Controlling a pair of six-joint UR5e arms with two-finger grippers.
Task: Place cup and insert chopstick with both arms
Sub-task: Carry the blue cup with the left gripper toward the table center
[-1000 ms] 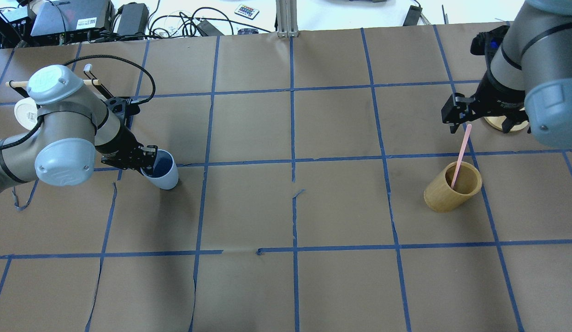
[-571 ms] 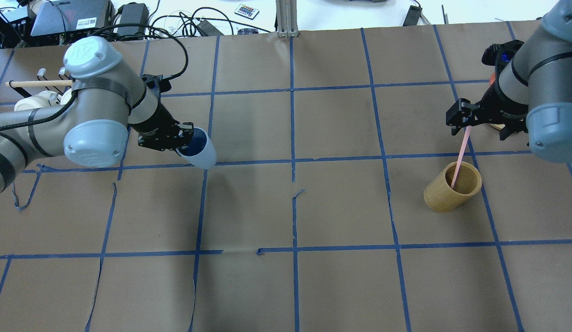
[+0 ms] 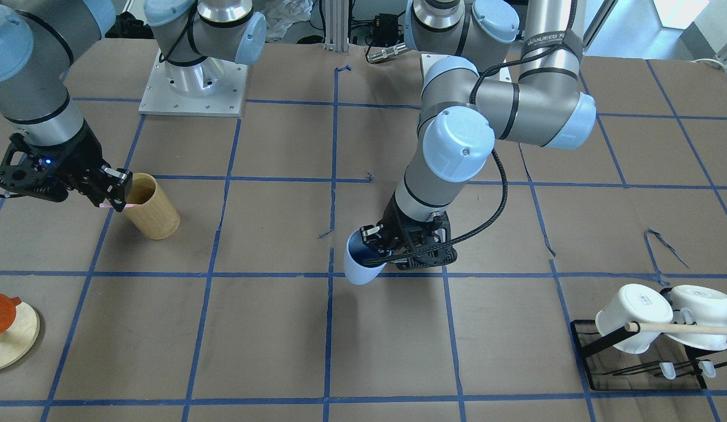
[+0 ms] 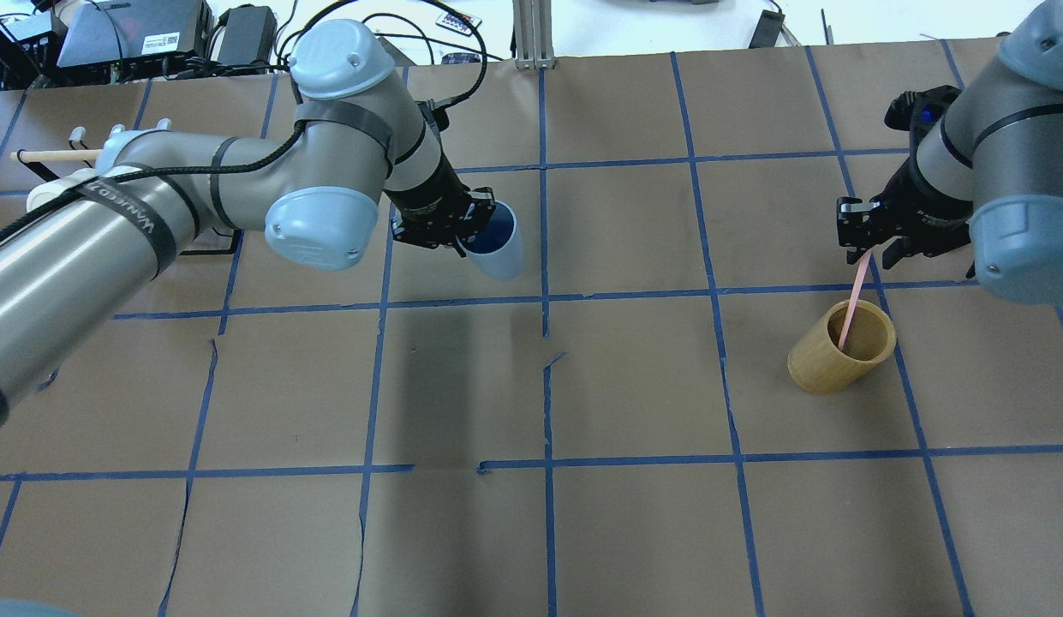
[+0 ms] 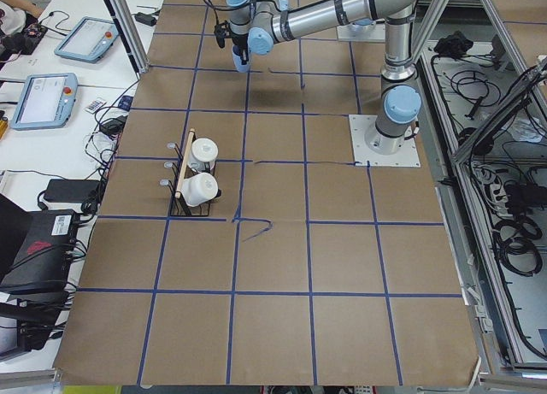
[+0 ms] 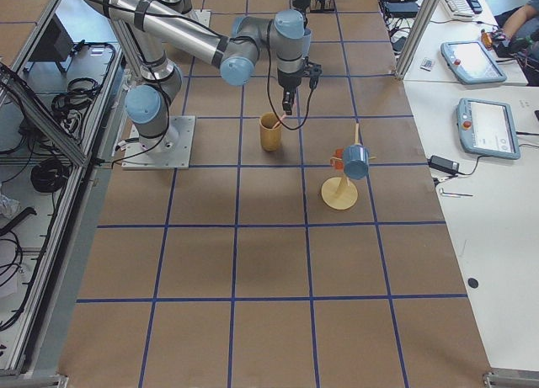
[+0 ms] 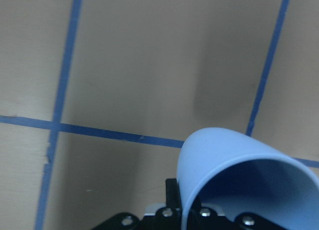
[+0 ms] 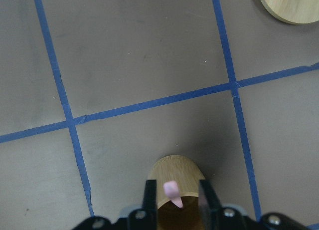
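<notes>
Blue cup point(image 4: 497, 244) pinched at its rim by left end effector point(image 4: 462, 230) above the surface point(image 4: 634, 531), pink chopstick point(image 4: 855, 300) between right end effector's open fingers, its lower end inside bamboo holder point(image 4: 839, 350)

Your table point(image 4: 634, 531): brown paper, blue tape grid. On it you have a bamboo cylinder point(image 4: 839, 350) right, mug rack point(image 3: 638, 357) far left, round wooden stand point(image 3: 12, 334) far right, two arm bases point(image 3: 190, 88).

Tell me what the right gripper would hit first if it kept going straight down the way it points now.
Most likely the bamboo holder: the right gripper points down, closing around the pink chopstick, whose lower end sits inside the holder's mouth. Depth is unclear, so it might meet the rim or go in.
</notes>
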